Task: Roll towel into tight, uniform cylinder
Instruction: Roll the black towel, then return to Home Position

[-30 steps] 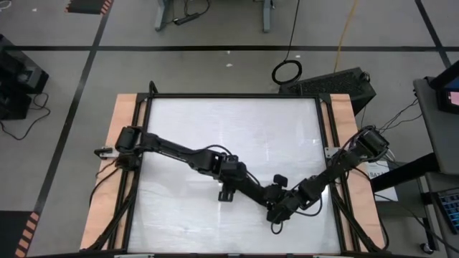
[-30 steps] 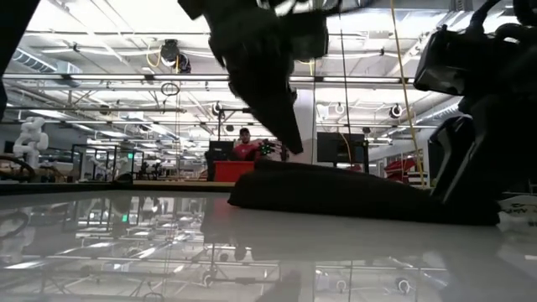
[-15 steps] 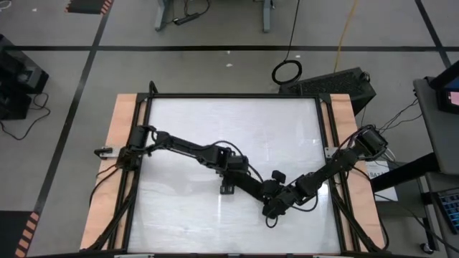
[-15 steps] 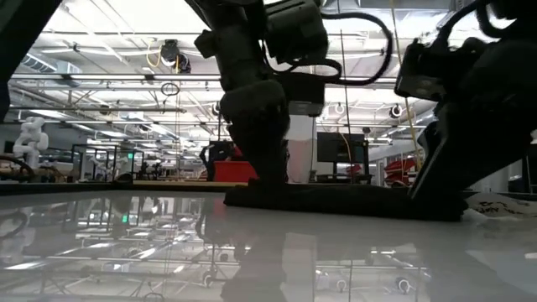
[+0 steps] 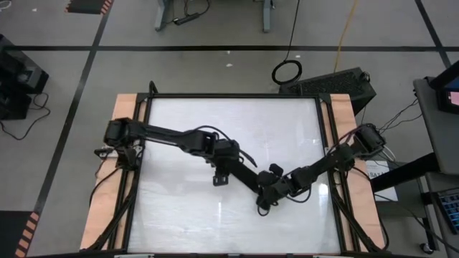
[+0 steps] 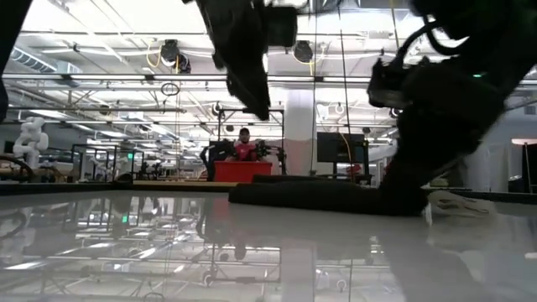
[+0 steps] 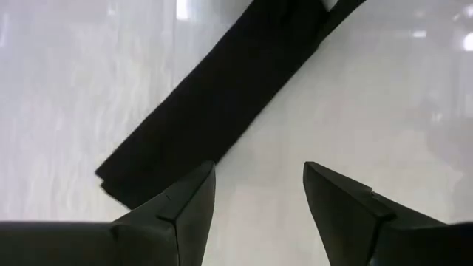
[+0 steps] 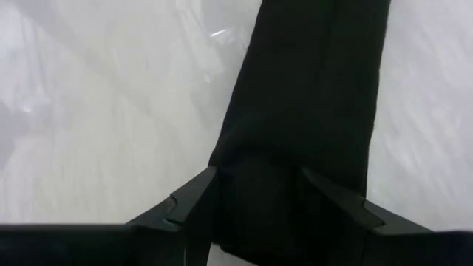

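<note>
Towel [image 7: 222, 103]: the black cloth is seen as a long, narrow folded strip lying flat on the white table [image 5: 186, 129], located right of centre in the lower half of the high view and largely covered there by both arms. In the low view it is presented as a low, dark, flat band [image 6: 310, 195] at mid-frame. The left gripper [image 7: 259, 188] is held above the table just beside one end of the strip; its fingers are spread with bare table visible between them, and nothing is gripped. In the low view this gripper is raised clear of the cloth at upper centre. The right gripper [image 8: 255, 188] is lowered onto the opposite end of the strip, and the towel is seen between its parted fingers [image 8: 185, 203], which straddle the cloth's width.
</note>
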Controlling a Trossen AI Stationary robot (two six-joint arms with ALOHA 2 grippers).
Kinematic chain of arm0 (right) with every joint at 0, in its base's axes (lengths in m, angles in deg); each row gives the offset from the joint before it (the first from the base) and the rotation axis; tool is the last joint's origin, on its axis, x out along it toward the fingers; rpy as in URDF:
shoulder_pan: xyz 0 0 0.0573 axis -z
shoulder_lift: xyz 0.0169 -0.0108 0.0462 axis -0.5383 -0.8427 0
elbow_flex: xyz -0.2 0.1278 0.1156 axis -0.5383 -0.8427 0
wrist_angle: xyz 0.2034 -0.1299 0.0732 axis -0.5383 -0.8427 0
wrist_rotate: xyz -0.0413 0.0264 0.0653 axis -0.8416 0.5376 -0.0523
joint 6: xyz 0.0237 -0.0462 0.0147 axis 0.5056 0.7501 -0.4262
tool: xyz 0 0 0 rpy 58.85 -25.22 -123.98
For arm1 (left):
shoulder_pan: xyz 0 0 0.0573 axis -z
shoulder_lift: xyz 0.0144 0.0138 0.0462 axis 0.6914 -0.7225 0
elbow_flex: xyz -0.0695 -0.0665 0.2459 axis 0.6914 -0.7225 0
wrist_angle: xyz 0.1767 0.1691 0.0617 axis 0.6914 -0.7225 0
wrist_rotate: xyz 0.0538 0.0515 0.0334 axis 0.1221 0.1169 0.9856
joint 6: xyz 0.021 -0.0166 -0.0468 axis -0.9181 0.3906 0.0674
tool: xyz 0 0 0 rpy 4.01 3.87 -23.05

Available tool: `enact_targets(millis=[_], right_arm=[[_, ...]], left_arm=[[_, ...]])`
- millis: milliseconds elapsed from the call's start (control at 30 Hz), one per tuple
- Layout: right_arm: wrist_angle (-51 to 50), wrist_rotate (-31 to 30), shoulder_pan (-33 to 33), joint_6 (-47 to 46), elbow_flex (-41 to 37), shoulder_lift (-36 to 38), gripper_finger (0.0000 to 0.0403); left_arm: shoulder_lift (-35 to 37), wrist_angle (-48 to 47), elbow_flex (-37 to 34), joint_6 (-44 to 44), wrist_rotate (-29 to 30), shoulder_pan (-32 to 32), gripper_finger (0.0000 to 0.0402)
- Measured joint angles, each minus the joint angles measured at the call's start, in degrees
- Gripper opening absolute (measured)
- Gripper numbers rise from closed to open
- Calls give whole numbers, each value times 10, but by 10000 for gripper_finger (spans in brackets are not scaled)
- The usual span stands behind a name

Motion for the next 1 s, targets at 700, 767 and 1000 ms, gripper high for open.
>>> enact_targets(millis=[700,767,1000], right_arm=[[128,2,93,-109,0,0,176],[141,18,93,-94,0,4,176],[162,89,91,-36,0,59,176]], left_arm=[[186,12,0,95,111,143,212],[196,1,0,96,135,162,212],[208,-45,0,109,254,235,212]])
